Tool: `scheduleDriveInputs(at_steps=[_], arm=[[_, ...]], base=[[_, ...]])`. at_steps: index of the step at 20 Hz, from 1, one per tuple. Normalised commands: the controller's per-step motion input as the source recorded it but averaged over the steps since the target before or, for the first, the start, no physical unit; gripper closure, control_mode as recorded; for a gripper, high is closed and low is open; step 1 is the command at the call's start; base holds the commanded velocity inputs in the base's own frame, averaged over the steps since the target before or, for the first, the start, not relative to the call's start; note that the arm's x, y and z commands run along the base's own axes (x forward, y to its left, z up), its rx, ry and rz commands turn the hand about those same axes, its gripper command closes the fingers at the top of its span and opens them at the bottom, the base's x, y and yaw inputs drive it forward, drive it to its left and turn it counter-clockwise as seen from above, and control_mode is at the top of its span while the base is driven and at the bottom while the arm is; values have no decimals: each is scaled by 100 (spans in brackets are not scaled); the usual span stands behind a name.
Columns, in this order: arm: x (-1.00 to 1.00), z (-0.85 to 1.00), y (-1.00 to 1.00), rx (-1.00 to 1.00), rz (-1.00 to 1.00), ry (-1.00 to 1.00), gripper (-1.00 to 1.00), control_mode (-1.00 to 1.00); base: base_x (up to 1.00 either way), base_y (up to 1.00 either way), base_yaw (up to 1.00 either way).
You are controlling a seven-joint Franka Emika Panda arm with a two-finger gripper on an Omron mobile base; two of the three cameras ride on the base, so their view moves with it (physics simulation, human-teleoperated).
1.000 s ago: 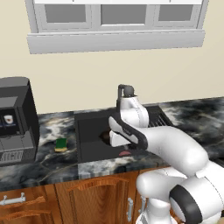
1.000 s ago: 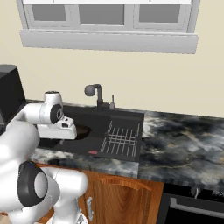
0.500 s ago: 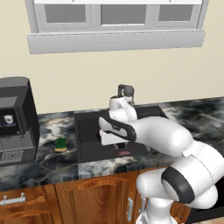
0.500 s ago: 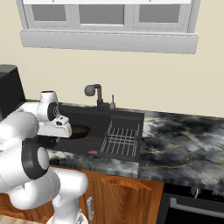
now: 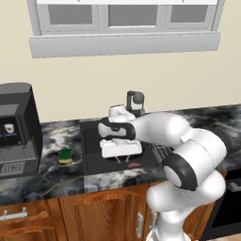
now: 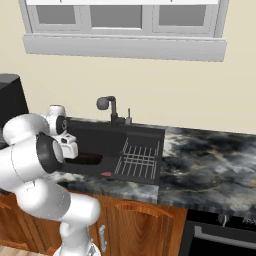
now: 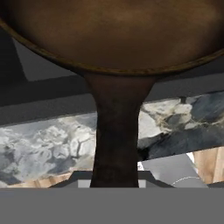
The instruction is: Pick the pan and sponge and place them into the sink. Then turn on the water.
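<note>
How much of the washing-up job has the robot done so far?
Nothing is fully finished yet. In hand: the hand grips the pan by its handle, low in the sink at its left end; whether it has touched bottom, I cannot tell. Left: let go of it, fetch the sponge, which sits on the counter left of the sink, drop it in, then turn on the faucet, where no water runs.

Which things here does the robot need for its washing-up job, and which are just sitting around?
Needed: pan, held by its handle in the gripper; sponge on the counter; sink; faucet.

Just sitting around: coffee machine, wire rack, window.
</note>
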Motion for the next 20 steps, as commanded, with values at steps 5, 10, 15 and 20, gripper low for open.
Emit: scheduleDriveInputs(at_steps=[5, 10, 15, 20], arm=[[20, -8, 23, -3, -10, 14, 100, -100], [21, -15, 29, -4, -9, 13, 100, -100], [27, -28, 27, -1, -7, 16, 100, -100], [32, -24, 18, -2, -5, 8, 100, -100]], base=[[0, 0, 0], [0, 0, 0], [0, 0, 0], [0, 0, 0]])
